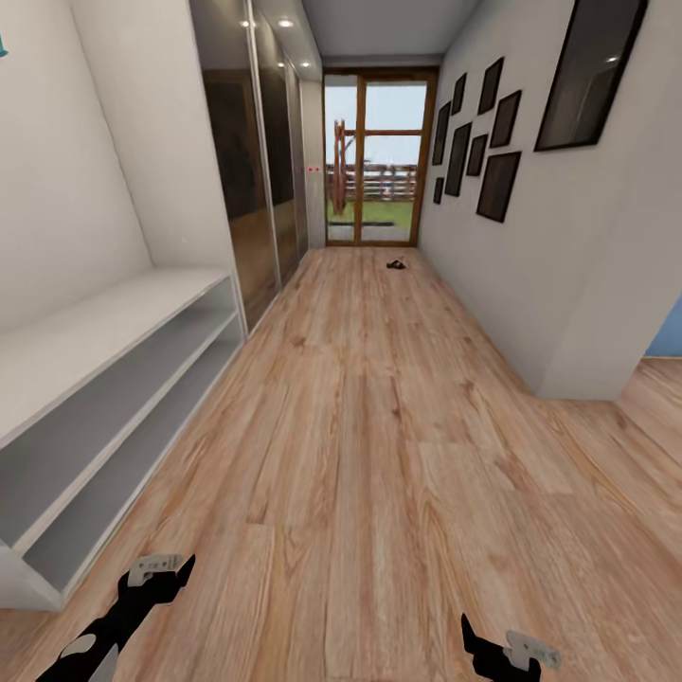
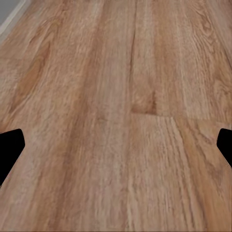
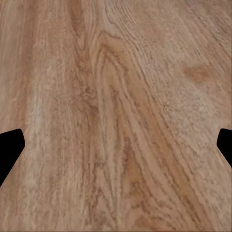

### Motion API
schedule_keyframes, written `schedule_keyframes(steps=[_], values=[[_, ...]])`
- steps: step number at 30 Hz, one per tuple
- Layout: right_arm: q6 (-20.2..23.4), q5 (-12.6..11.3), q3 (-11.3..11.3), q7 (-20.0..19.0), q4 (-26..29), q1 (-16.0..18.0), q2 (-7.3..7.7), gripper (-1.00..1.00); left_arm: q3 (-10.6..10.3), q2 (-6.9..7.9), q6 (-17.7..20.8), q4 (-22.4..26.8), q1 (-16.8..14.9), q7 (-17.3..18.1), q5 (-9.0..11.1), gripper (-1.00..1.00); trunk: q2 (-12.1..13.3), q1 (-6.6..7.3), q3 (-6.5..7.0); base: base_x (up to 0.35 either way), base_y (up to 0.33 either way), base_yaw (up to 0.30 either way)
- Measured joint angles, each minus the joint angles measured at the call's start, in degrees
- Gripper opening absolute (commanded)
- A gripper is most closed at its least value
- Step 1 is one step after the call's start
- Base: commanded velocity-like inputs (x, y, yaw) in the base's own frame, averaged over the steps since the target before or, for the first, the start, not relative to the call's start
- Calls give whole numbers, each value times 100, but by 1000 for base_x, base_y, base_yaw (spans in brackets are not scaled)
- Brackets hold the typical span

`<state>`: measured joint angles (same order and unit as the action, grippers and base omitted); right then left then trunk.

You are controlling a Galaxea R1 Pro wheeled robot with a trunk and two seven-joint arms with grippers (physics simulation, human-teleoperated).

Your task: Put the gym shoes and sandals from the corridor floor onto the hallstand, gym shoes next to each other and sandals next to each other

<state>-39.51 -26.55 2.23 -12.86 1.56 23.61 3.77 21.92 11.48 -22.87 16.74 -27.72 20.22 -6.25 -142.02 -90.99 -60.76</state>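
Far down the corridor floor (image 1: 379, 445), near the glass door, lies a small dark shape (image 1: 396, 264) that may be one or both sandals; it is too distant to tell. The gym shoes are out of view, as is a hallstand with upper wall shelves. My left gripper (image 1: 166, 573) hangs low at the bottom left and my right gripper (image 1: 488, 639) at the bottom right. Both are open and empty. In each wrist view, black fingertips (image 2: 10, 150) (image 3: 10, 150) sit wide apart over bare wood planks.
A plain low light-grey bench (image 1: 104, 379) with two open shelf levels runs along the left wall, with mirrored wardrobe doors (image 1: 256, 180) beyond it. Dark picture frames (image 1: 497, 185) hang on the right wall, whose corner (image 1: 568, 388) opens to a side passage. A glass door (image 1: 377, 161) closes the far end.
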Motion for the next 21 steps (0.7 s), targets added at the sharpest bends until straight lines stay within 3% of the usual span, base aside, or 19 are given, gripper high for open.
schedule_keyframes(steps=[21], values=[[0,0,0,0,0,0,0,100,0,-2,0,-3,0,0,0,100,0,0,0,339,0,0]])
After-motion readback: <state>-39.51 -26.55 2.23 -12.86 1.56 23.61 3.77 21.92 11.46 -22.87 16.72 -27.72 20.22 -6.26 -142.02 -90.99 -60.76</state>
